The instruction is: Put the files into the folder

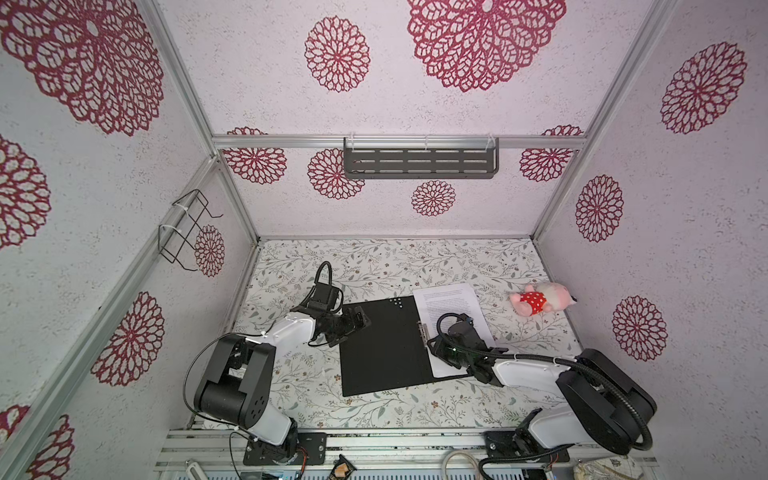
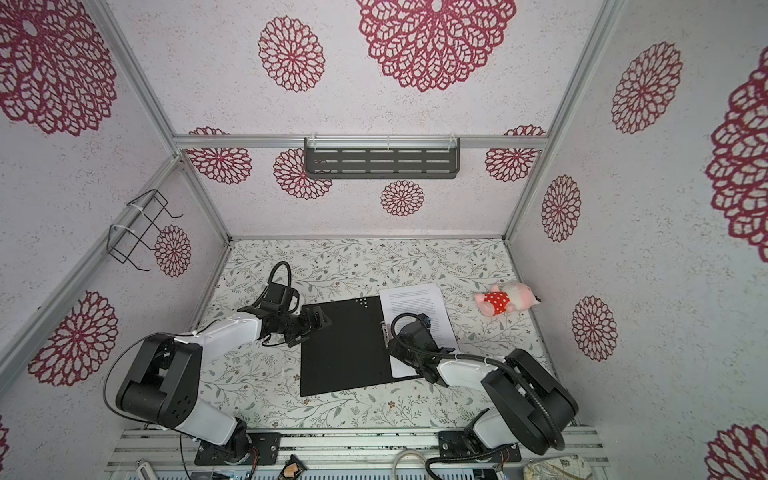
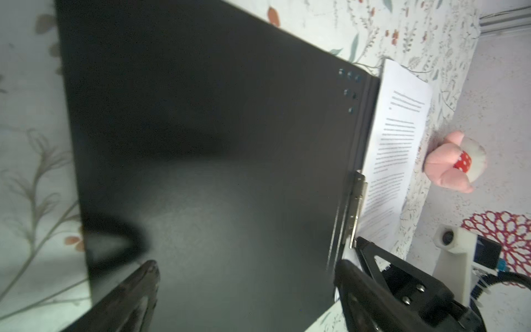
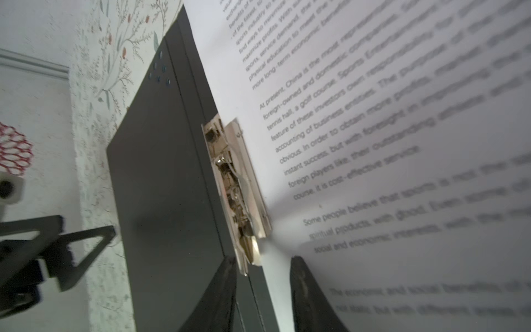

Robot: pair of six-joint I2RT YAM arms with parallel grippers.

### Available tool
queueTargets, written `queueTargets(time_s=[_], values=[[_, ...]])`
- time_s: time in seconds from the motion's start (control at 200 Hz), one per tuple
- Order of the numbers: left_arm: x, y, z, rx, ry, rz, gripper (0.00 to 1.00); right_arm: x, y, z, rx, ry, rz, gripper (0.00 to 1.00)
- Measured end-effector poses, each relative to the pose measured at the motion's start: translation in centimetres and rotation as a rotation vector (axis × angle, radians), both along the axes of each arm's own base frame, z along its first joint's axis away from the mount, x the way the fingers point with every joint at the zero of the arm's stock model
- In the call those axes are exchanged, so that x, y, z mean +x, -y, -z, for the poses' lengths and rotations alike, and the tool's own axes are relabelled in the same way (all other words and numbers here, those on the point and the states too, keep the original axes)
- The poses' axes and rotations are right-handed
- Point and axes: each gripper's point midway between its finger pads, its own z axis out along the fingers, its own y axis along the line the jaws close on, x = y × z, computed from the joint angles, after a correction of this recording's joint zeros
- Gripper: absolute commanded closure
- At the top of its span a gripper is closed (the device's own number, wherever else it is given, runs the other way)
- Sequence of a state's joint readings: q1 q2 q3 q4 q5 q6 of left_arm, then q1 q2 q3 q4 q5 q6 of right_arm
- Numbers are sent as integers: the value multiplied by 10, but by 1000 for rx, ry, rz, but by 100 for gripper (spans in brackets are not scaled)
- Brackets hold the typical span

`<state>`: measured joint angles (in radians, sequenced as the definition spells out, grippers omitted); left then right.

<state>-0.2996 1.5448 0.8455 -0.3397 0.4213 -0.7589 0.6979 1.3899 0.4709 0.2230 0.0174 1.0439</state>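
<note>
Right tool is sitting at the near end of the spine clip, and the two fingers stand apart with a clear gap between them. They pinch nothing. The clip's lever tip lies just ahead of that gap.

The folder lies open and flat on the surface, black inside up. Its spine runs from the near side to the far side, leaning a little, and the clip sits along it. The files lie right of the clip on the folder's right half. Their long axis is almost parallel to the spine, and the text's top points to the far end. Their far edge reaches slightly past the folder's far edge in both top views. The sheets' long edge meets the clip, but I can't tell whether it is tucked under the plate or only beside it.

So, as I judge it, everything turns on this: the paper edge lies immediately right of the clip, and my right tool is the nearer one by a long way, lined up with the spine.

Left tool is spread wide, holding nothing. It is well left of the clip, over the far left corner of the open cover. From there I reckon it is placed to take the cover, not the sheets.

The plush toy lies far right of the clip, clear of the paper.
</note>
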Motion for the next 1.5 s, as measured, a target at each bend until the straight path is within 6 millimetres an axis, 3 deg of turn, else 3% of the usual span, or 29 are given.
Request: queueTargets(time_s=[0.135, 0.225, 0.365, 0.69, 1.271, 1.501], values=[[2, 2, -42, -36, 104, 28, 1, 3, 1, -13, -130, 23, -95, 50], [-2, -5, -67, -44, 179, 25, 1, 17, -9, -28, -210, 52, -167, 52], [-19, -22, -85, -51, 256, -6, 1, 36, -23, -32, -332, 53, -267, 57], [-45, -48, -51, -26, 168, -73, 2, 43, -30, -6, -500, -32, -409, 73], [-42, -53, -45, -48, 138, -90, 1, 47, -40, 6, -540, -58, -452, 84], [-41, -56, -45, -43, 138, -103, 1, 50, -44, 5, -562, -57, -454, 94]])
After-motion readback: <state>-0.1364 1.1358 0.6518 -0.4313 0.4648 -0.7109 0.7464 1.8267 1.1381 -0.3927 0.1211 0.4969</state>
